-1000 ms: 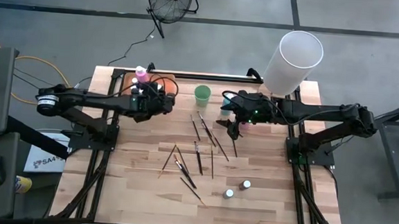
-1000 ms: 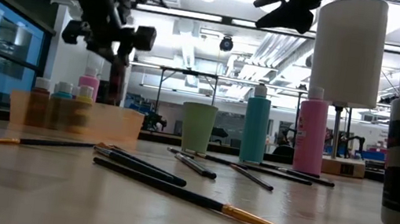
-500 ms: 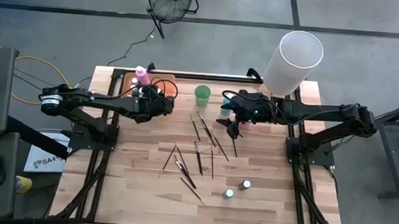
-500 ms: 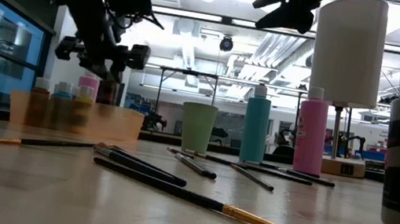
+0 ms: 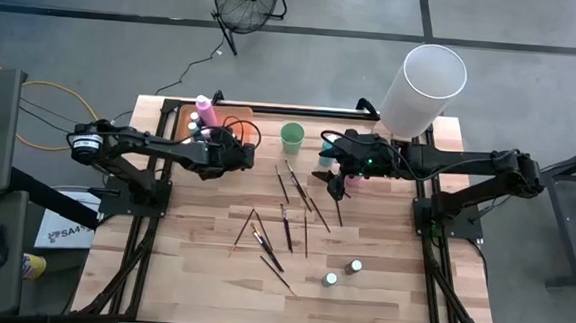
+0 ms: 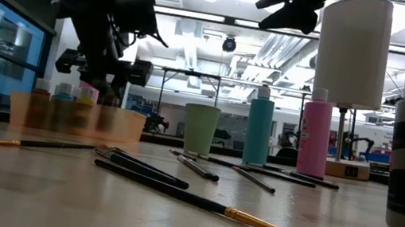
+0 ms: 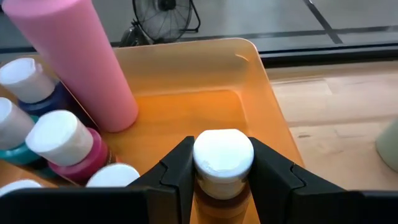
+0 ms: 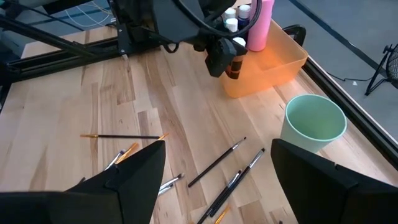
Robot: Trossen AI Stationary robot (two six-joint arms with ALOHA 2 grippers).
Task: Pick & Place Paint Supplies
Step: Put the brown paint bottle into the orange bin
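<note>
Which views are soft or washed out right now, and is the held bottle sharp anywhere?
Left wrist view: held bottle sharp between the left gripper fingers. Low view: bright ceiling lights leave the arms as silhouettes, and the near brush is soft.

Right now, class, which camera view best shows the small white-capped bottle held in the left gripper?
The left wrist view: the small white-capped bottle fills the centre, clamped between the left gripper fingers over the orange tray. The right wrist view shows it small; the high and low views barely show it.

Overhead, table-level and wrist cameras (all sharing the orange tray [image 5: 233, 118])
</note>
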